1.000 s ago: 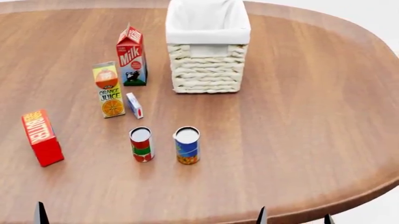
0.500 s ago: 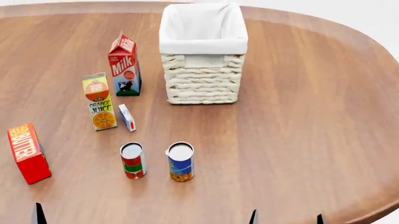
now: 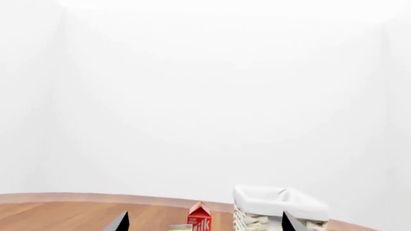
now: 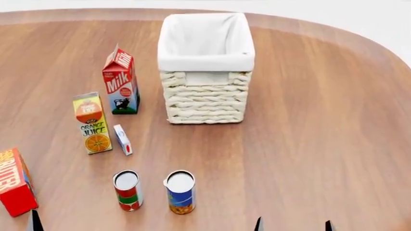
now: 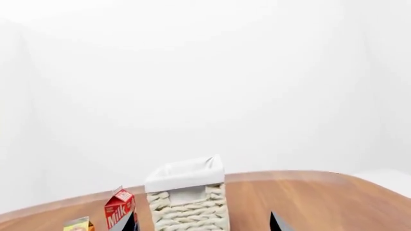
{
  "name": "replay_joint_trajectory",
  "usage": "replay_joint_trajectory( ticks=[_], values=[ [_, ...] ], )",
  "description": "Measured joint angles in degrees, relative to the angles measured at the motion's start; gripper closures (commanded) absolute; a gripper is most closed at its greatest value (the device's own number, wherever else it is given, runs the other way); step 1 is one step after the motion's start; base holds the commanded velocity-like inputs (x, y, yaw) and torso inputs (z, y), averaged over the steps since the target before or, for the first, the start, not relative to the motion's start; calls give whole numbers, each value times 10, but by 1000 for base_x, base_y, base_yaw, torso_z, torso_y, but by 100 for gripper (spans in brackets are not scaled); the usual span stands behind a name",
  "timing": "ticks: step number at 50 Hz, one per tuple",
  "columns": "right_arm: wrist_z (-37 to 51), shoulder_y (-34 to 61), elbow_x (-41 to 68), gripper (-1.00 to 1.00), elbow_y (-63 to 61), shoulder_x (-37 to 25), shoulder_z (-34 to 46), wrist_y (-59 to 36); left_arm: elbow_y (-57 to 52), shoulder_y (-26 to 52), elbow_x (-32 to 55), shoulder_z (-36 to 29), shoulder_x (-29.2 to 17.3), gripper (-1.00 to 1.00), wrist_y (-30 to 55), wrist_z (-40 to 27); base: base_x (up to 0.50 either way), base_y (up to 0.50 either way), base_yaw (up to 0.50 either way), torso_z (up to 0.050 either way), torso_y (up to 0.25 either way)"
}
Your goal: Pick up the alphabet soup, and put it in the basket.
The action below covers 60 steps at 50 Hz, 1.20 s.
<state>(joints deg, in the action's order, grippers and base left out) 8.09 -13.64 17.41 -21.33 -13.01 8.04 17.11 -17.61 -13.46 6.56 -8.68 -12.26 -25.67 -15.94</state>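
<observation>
- Soup (image 4: 180, 192): a small can with a blue label, a yellow-orange picture low down and a pale metal top. It stands upright on the table (image 4: 308, 120), ahead of the grippers and between them.
- Right gripper (image 4: 294, 224): two dark fingertips spread wide, holding nothing, right of the soup.
- Left gripper (image 3: 202, 224): fingertips also wide apart and empty, left of the soup.
- Red-green can (image 4: 128, 190): just left of the soup.
- Basket (image 4: 205, 67): cream wicker with white lining, well beyond the soup.

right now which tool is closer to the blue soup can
Right. The right tool is nearer the robot and right of the soup can; the left tool is farther to the left, past the red-and-green can.
</observation>
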Motion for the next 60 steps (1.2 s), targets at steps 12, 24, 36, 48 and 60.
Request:
replay_joint_trajectory(
  ticks=[12,24,36,48,60],
  values=[
    [1,-2,0,-100,-2,-3,4,7,1,0,1,-3,-3,-100,-8,-3,240,0,0,0,0],
    [3,-2,1,-100,-1,-6,7,11,0,-1,1,-5,-7,-100,-12,-7,241,0,0,0,0],
    [6,0,2,-100,1,-9,9,13,1,-1,1,-8,-9,-100,-14,-11,241,0,0,0,0],
    [9,0,4,-100,1,-12,11,14,0,-1,1,-11,-12,-100,-15,-15,241,0,0,0,0],
    [12,0,7,-100,1,-15,12,17,-3,-2,0,-13,-15,-100,-16,-19,242,0,0,0,0]
  ],
)
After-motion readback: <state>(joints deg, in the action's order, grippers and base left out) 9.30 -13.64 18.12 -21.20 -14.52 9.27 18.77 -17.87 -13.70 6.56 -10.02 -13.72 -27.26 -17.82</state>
